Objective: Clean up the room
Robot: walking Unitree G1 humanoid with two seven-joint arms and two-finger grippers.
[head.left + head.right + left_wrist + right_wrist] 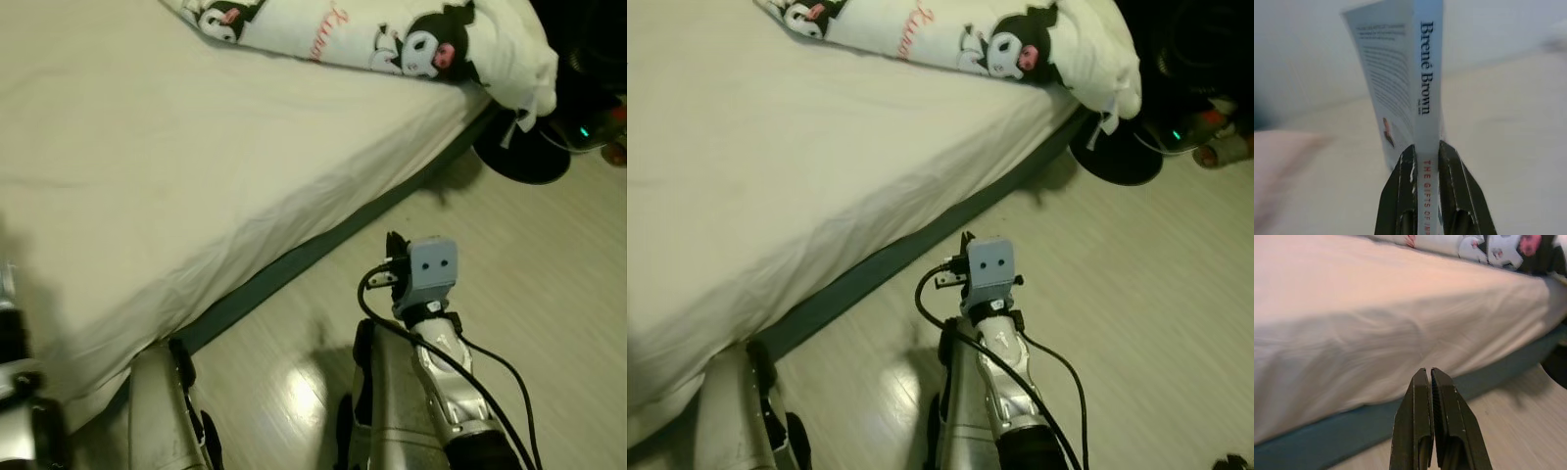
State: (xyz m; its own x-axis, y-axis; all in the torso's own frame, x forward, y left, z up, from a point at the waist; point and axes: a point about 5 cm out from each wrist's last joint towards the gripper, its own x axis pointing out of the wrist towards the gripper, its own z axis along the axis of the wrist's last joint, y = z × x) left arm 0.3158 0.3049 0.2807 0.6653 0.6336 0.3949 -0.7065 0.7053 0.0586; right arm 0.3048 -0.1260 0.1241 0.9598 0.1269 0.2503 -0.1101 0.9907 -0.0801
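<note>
Left tool (1426, 152) clamps a book (1420, 88); right tool (1431, 377) closed, empty, beside bed (147, 147).

Silver arm segments are seen below, looped by black cables. The right claw (1431, 396) is formed of two long black fingers behind a grey, two-screwed wrist housing (432, 266).

White paperback book (1420, 88), spine-on, upright, clamped between left claw (1426, 149) fingers.

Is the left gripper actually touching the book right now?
Touching. The left wrist view shows the left gripper with its jaws closed on the spine of the book, one black finger pressed against each side.
</note>
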